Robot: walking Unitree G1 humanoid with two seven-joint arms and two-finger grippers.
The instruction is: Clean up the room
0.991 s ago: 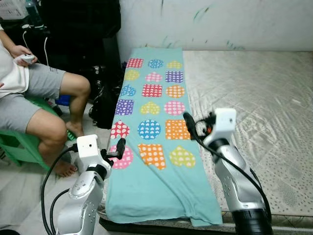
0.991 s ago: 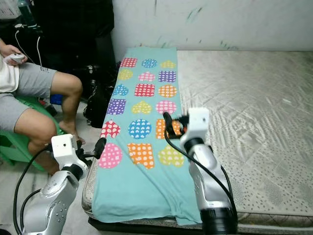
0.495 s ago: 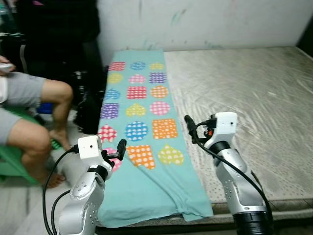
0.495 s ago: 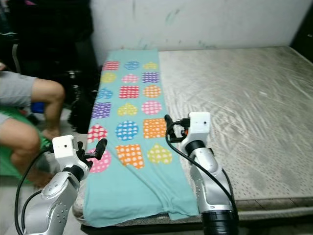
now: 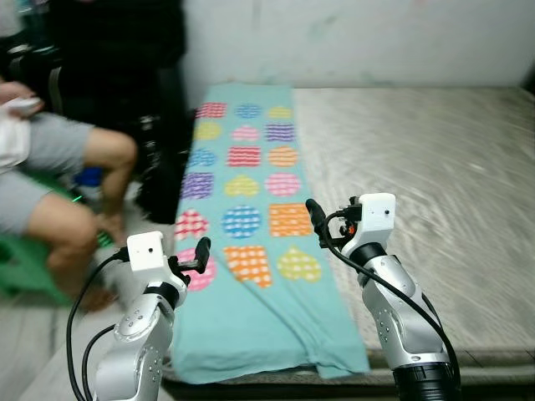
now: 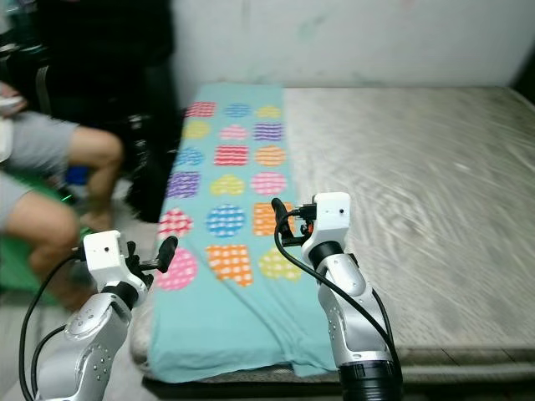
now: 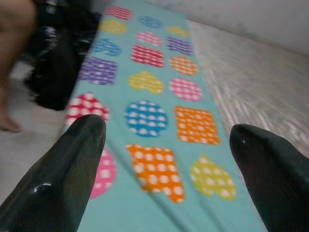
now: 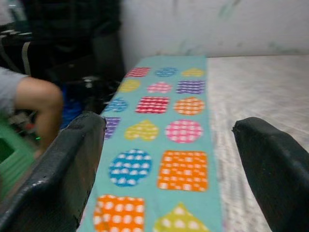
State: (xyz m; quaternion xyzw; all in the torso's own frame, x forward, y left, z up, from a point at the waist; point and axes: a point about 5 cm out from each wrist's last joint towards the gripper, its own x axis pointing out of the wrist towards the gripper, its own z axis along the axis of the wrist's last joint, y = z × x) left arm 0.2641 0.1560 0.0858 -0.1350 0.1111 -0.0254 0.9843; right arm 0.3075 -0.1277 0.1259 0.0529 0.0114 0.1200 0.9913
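- The left gripper (image 7: 166, 159) is held wide open, with nothing between its two black fingers. It is seen at the lower left of the head view, just beside the near left edge of the blanket.
- The right gripper (image 8: 169, 164) is held wide open too, and nothing is held in it. It is seen near the middle of the head view, above the right edge of the blanket.
- The teal blanket (image 5: 251, 209) with bright spotted hearts, circles and squares is laid flat along the left side of the bed. Its far end is at the upper middle of the frame, by the white wall (image 5: 376, 42), and its near end hangs a little over the bottom edge.
- The bare mattress (image 5: 435, 167) is spread out across the right of the frame.
- A person's legs (image 5: 75, 192) are seen at the left, on a green stool (image 5: 25, 267).
- It looks like the blanket is the thing to be tidied, and no grab has been started yet.
- Next, the near corners should probably be reached for, one by each gripper, and pinched so that the blanket can be folded.
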